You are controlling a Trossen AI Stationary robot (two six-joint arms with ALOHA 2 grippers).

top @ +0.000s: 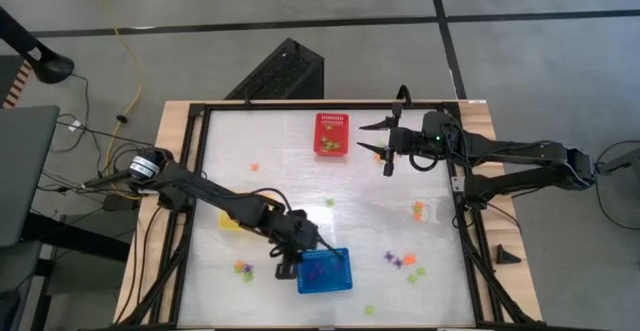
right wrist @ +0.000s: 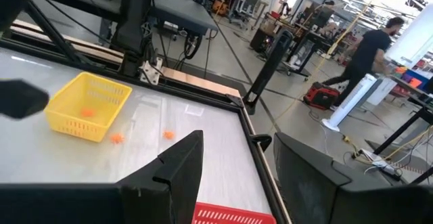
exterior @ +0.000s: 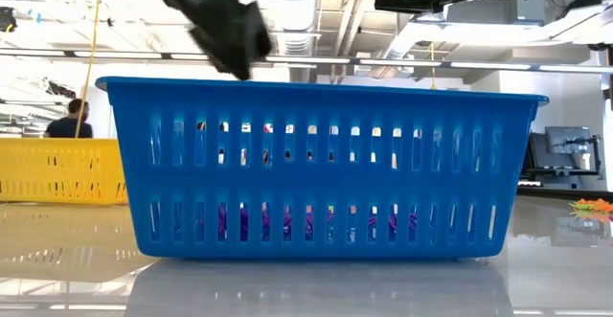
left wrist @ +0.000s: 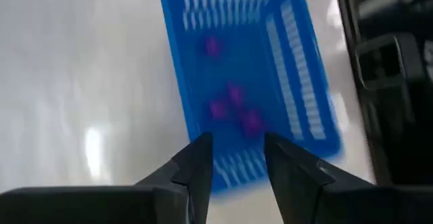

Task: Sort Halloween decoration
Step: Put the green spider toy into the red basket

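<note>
Several purple trinkets [left wrist: 230,105] lie inside the blue basket [top: 325,269] near the table's front edge. My left gripper [left wrist: 237,162] hovers open above that basket's left rim, pointing down at a slant, with nothing between its fingers; in the low view it [exterior: 225,20] shows above the basket [exterior: 321,169]. My right gripper [top: 385,147] hangs open and level near the far edge, right of the red basket [top: 332,134]. Loose orange [top: 418,209], purple [top: 392,259] and green [top: 329,201] trinkets lie scattered on the table.
The yellow basket [right wrist: 88,105] holds an orange trinket and stands left of centre, partly under my left arm [top: 230,221]. More trinkets lie by the blue basket's left [top: 242,268] and near the front edge [top: 369,310]. A black frame rims the table [top: 465,261].
</note>
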